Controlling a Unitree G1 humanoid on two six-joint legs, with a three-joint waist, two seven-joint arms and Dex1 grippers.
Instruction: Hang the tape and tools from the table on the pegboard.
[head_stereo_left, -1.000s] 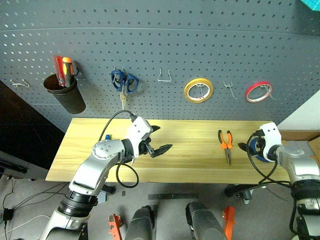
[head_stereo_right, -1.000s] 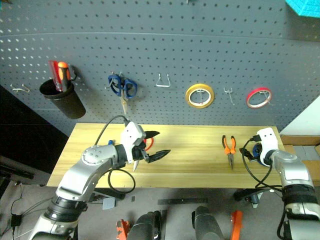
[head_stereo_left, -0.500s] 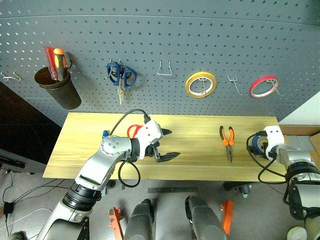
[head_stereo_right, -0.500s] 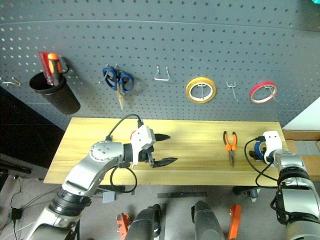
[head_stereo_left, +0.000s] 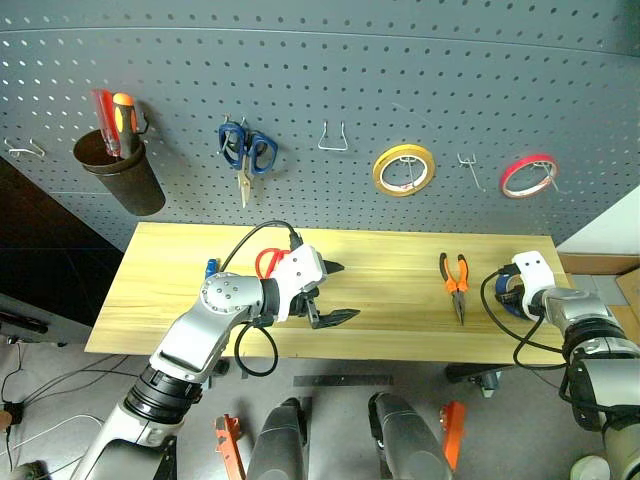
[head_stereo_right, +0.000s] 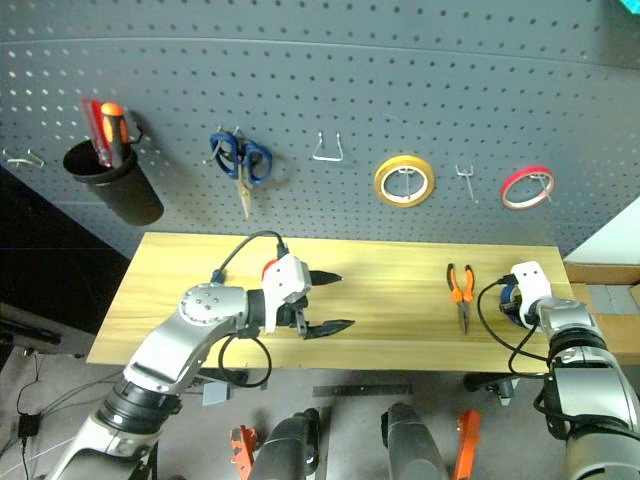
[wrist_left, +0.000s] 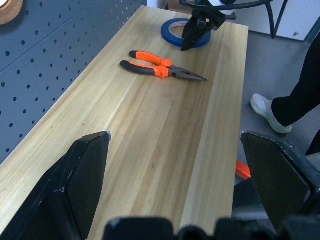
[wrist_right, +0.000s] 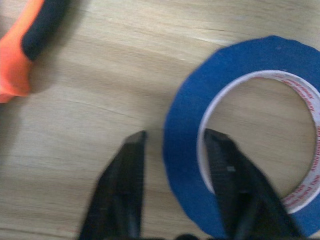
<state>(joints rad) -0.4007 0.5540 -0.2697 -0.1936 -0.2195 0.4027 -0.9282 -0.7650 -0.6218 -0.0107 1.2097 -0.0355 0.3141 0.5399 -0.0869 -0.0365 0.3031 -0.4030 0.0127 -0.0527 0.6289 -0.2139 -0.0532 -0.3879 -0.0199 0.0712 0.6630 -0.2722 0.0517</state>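
Observation:
The blue tape (wrist_right: 182, 170) lies flat at the right end of the table (head_stereo_left: 400, 330). My right gripper (wrist_right: 176, 136) is down on it, one finger in the hole and one outside, closing across the roll's wall. The orange-and-black pliers (head_stereo_left: 455, 285) lie just left of it. My left gripper (head_stereo_left: 350, 290) hovers open and empty over the table's middle. A red scissors handle (head_stereo_left: 265, 262) and a blue screwdriver tip (head_stereo_left: 212, 268) peek out behind the left arm. The pegboard (head_stereo_left: 400, 80) rises behind the table.
On the pegboard hang a black cup (head_stereo_left: 125, 185) holding red and orange screwdrivers, blue scissors (head_stereo_left: 245, 160), a yellow roll (head_stereo_left: 403, 168) and a red roll (head_stereo_left: 527, 175). Bare hooks (head_stereo_left: 333, 140) (head_stereo_left: 467, 165) sit between them. A person's leg and shoe (wrist_left: 272, 105) stand beyond the table's right end.
My right gripper sank onto the blue tape and began closing across its wall. The left gripper stayed open over the table's middle. The head camera shifted a little.

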